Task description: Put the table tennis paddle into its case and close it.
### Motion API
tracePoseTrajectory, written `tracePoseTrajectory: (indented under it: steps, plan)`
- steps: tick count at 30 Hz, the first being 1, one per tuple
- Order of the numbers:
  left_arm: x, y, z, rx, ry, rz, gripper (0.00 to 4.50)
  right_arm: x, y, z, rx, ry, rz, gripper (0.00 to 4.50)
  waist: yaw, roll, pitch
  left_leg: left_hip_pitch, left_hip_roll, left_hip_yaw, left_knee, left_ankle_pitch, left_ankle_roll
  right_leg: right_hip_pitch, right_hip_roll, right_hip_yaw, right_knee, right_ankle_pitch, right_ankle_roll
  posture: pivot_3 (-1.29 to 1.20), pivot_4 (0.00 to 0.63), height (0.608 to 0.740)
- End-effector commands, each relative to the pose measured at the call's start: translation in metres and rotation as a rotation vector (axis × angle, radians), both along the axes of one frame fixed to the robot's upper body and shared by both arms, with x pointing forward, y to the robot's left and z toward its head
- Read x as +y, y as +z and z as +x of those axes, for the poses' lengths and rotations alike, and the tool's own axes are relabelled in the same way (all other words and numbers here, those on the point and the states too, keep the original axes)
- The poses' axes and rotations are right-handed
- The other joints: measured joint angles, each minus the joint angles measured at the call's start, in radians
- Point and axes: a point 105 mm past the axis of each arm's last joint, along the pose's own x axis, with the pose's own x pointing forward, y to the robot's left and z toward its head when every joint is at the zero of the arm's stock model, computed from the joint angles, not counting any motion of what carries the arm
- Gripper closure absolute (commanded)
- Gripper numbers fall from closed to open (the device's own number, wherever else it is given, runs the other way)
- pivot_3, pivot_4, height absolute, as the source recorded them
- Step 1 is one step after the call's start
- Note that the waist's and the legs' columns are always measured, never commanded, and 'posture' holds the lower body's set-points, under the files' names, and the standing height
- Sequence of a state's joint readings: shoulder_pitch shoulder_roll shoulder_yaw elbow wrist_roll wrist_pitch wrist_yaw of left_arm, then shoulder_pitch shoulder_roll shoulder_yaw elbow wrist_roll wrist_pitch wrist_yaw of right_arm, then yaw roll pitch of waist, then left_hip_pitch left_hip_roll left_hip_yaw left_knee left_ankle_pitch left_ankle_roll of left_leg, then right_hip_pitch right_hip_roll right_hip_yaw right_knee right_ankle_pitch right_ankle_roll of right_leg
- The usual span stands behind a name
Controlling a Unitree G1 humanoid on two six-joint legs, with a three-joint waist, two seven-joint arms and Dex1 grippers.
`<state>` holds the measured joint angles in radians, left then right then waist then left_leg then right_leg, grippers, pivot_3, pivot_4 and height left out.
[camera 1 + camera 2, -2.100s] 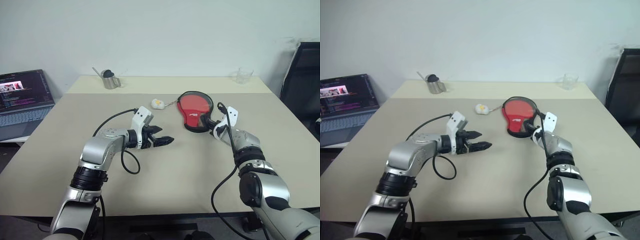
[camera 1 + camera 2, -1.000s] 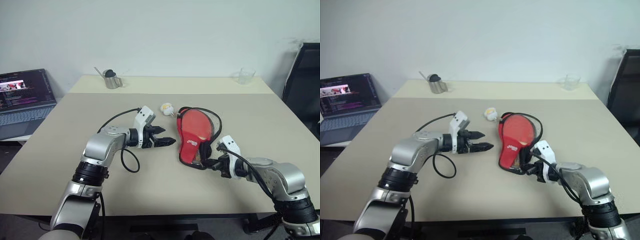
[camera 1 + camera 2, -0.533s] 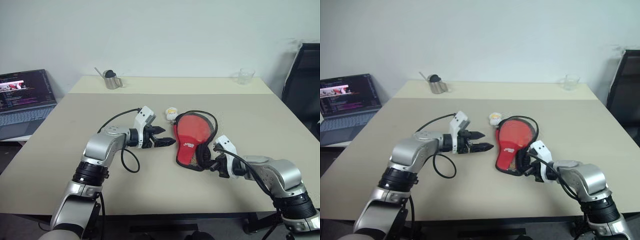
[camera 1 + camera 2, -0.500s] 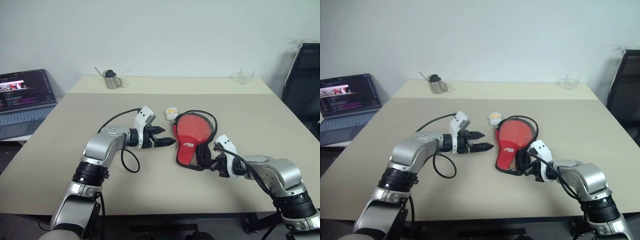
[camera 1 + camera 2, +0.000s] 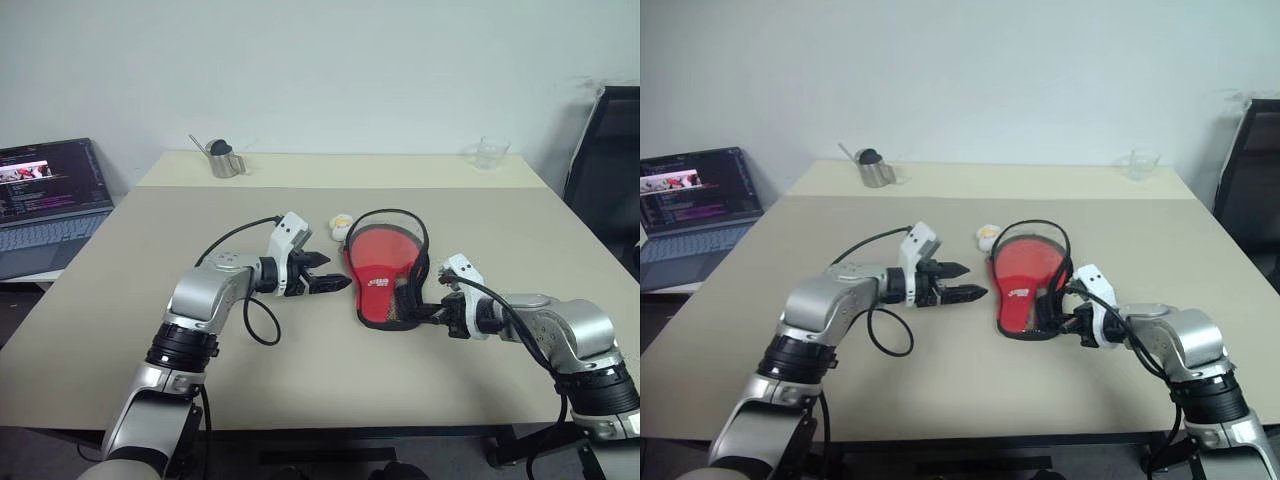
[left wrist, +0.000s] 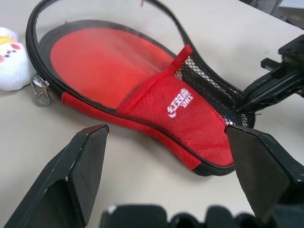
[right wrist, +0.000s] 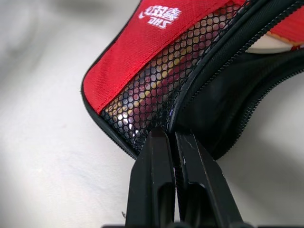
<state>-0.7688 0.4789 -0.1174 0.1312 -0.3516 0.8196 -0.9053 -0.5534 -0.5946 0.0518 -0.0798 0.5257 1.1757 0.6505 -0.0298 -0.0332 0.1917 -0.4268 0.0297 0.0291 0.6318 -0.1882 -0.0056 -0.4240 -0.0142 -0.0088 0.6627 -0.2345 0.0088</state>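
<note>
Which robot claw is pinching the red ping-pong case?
The right gripper: its fingers are shut on the case at its narrow end. The left gripper is open, beside it.

the case (image 6: 187, 121) shows coarse woven red cloth with a small white printed logo, a black honeycomb mesh pocket and a toothed black zipper rim with a shiny metal pull, while the red face inside it looks smooth and matt. the right gripper (image 7: 175, 142), in glossy black plastic scored with fine scratches, pinches the case's rim; the left gripper (image 6: 168, 178) has matt black fingers. the table (image 5: 300, 390) is a smooth, matt beige, and a fuzzy white plush toy (image 6: 12, 61) lies beside the case.
</note>
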Motion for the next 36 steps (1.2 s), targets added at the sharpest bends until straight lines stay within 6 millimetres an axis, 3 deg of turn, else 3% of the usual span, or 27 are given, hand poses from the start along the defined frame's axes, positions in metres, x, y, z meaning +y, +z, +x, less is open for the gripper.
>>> tracePoseTrajectory:
  steps: [1,12,27,30,36]
  plan:
    - [-0.004,0.013,0.000,-0.051,-0.015,-0.014,0.21,-0.007,0.019,0.011,-0.076,-0.021,0.010,3.78,0.000,0.000,0.000,0.000,0.000,0.000,0.000,0.000,0.000,0.000,0.000,0.000,0.000,0.000,0.000,0.00,0.150,0.740]
    - [-0.002,0.013,0.001,-0.053,-0.010,-0.012,0.21,-0.014,0.031,0.013,-0.071,-0.050,0.064,0.03,0.000,0.000,0.000,0.000,0.000,0.000,0.000,0.000,0.000,0.000,0.000,0.000,0.000,0.000,0.000,0.00,0.150,0.740]
    - [-0.005,0.013,-0.001,-0.058,-0.013,-0.017,0.21,0.000,-0.016,0.029,0.084,-0.206,0.101,0.03,-0.004,-0.001,0.000,0.005,0.001,0.001,0.001,0.000,0.000,0.004,0.000,0.000,0.001,0.000,0.000,0.00,0.150,0.740]
    - [-0.003,0.013,-0.001,-0.061,-0.004,-0.015,0.21,-0.002,-0.021,0.031,0.087,-0.219,0.088,0.61,-0.004,-0.001,-0.001,0.009,0.001,0.001,0.001,0.001,0.001,0.006,0.000,0.000,0.002,0.002,-0.001,0.00,0.150,0.740]
    - [-0.002,0.013,-0.001,-0.064,0.004,-0.016,0.21,-0.006,-0.026,0.033,0.086,-0.237,0.075,2.75,-0.004,-0.001,-0.001,0.009,0.001,0.001,0.001,0.001,0.002,0.007,0.000,0.001,0.001,0.003,-0.002,0.00,0.150,0.740]
